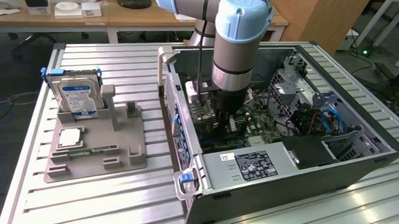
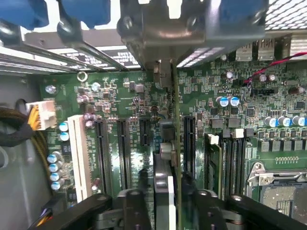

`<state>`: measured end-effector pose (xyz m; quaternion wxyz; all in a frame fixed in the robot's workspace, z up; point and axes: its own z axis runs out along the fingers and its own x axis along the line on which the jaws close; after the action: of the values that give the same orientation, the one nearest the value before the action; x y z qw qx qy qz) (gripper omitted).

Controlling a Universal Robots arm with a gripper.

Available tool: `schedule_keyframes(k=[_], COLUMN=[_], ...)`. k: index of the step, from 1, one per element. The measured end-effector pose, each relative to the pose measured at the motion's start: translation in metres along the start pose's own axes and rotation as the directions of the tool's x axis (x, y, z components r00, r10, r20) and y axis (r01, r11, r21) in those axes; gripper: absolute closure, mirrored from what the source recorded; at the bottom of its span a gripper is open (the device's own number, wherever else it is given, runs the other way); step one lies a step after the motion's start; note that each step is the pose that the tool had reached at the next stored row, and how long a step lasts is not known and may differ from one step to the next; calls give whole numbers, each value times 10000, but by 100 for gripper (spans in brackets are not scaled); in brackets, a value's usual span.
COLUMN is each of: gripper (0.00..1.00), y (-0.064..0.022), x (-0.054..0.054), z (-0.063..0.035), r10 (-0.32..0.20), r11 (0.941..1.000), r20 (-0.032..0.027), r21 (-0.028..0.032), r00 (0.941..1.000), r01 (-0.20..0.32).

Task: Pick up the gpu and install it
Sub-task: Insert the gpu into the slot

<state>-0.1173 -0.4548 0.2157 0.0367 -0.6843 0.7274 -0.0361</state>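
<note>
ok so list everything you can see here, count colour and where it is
computer case: one, black and grey, open, on the slatted table, exterior view's right
motherboard: one, green, inside the case
gpu: one, green edge with black face, standing on edge over the motherboard slots, between the claw's fingers
power supply: one, silver with black label, near corner of the case
hard drive: one, silver with blue label, upright in the grey holder, exterior view's left
parts holder: one, grey, on the table beside the case
slatted table: one, silver
desk: one, wooden, behind
robot arm: one, grey and light blue, reaching down into the case
claw: one, black, around the gpu
</note>
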Motion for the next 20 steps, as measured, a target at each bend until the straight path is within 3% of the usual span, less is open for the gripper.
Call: schedule_keyframes(k=[1,5,13,17,20], gripper=[58,58,58,58,60], y=[-1,-12,-44,-53,-55], x=[1,0,-1,-3,-4], z=[-9,-106,-430,-509,-533], r10=[-2,-2,-2,-2,-2], r11=[10000,10000,10000,9999,9999], r20=[-5,-2,-2,1,1], r21=[0,35,63,110,112], r00=[10000,10000,10000,10000,10000], r01=[2,2,2,2,2])
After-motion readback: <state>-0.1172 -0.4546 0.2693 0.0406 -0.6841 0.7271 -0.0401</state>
